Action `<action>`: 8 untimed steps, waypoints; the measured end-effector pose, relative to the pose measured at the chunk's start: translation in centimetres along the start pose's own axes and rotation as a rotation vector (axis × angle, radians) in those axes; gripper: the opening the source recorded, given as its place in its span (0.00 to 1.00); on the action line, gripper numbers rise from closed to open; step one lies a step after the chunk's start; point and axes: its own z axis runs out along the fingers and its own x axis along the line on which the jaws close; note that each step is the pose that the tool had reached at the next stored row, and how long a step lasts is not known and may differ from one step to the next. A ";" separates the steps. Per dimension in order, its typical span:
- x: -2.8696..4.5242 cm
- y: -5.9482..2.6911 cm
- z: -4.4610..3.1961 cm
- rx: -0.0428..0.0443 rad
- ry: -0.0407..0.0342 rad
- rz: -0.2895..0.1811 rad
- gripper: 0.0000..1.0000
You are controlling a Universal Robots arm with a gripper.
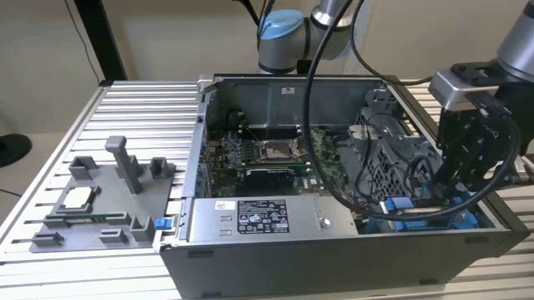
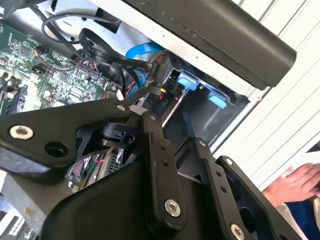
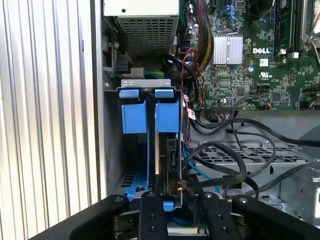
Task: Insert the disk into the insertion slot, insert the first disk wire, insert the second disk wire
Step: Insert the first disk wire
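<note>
The disk (image 1: 399, 205) sits edge-on in the insertion slot at the front corner of the open computer case (image 1: 334, 262), on the exterior view's right. Its blue carrier tabs (image 3: 134, 114) stand side by side in the first wrist view and also show in the second wrist view (image 2: 187, 80). My black gripper (image 1: 461, 187) reaches down into that corner, directly over the disk's rear edge (image 3: 172, 160). A black plug on a blue flat wire (image 2: 142, 50) lies just off the gripper (image 2: 167, 117). Black wires (image 3: 220, 150) loop beside the disk.
A grey labelled power-supply box (image 1: 250, 219) fills the case front beside the disk bay, with the green motherboard (image 1: 267, 156) behind it. A grey fixture plate (image 1: 100, 200) with parts lies on the slatted table (image 1: 134, 106). A person's hand (image 2: 300, 182) rests outside the case.
</note>
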 end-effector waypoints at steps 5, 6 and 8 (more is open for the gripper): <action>-0.07 -0.79 -0.30 -0.0002 -0.0001 -0.001 1.00; -0.09 -1.17 -0.30 -0.0003 0.0000 -0.002 1.00; -0.11 -1.86 -0.28 -0.0007 -0.0002 -0.003 1.00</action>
